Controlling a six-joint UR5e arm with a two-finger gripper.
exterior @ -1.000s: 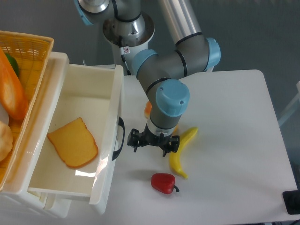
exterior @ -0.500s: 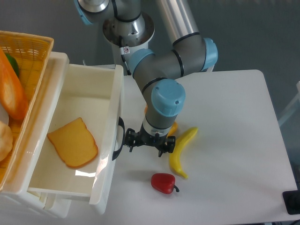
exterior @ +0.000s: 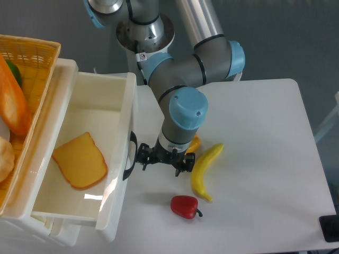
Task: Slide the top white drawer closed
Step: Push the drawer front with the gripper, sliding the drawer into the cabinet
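table (exterior: pixel 265 137) arm holds claw (exterior: pixel 163 161) beside drawer (exterior: pixel 123 159).

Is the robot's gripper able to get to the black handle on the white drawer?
Probably yes. The gripper sits right beside the black handle on the top white drawer, with nothing between them. The banana and red pepper lie on its other side.

I find no text, brand or number that I can read anywhere here. The only sign is a small round red-and-white sticker (exterior: pixel 142 56) on the grey joint of my arm, near the far edge of the tabletop; its mark is too small to make out. Nothing legible stands on any other surface that I can see from this view.
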